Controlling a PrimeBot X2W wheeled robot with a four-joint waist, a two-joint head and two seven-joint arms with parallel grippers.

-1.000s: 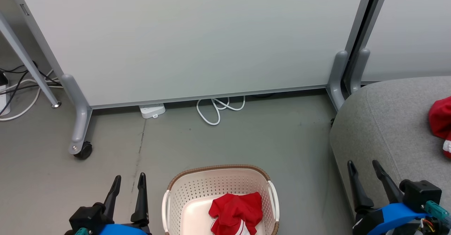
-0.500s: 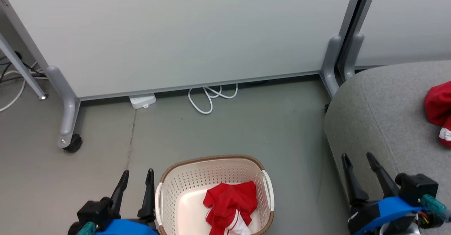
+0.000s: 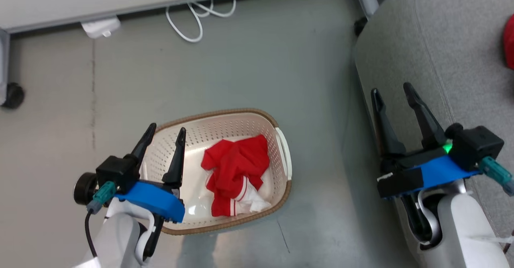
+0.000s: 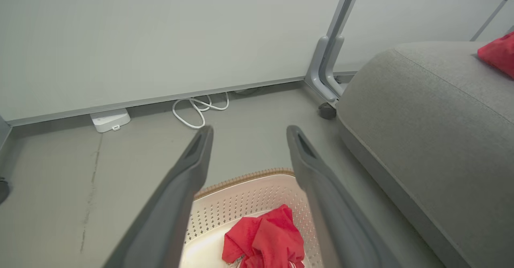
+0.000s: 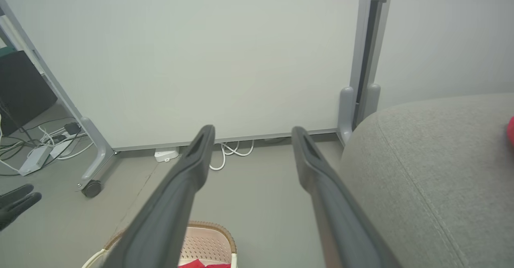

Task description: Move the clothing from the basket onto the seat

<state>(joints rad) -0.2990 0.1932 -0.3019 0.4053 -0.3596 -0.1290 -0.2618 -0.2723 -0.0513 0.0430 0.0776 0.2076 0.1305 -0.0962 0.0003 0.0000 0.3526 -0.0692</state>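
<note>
A crumpled red garment with white trim, part of the clothing [image 3: 235, 165], lies in the cream basket [image 3: 225, 112] on the floor. My left gripper [image 3: 167, 128] is open above the basket's left side, with nothing between its fingers. In the left wrist view the left gripper [image 4: 249, 129] points past the basket [image 4: 249, 175] and the red clothing [image 4: 267, 240]. My right gripper [image 3: 391, 88] is open and empty over the left edge of the grey seat [image 3: 437, 47]. Another red garment [image 3: 510, 41] lies on the seat at the right edge.
A white partition panel [image 5: 200, 59] on grey legs stands behind the basket, with a caster [image 3: 14, 95] at the left. A white cable [image 3: 192, 15] and a power strip [image 3: 100, 26] lie at its foot. Grey floor separates basket and seat.
The head camera has tilted down, so the whole scene has shifted up. My left gripper now overlaps the basket's left side instead of standing beside it. Both grippers stay open.
</note>
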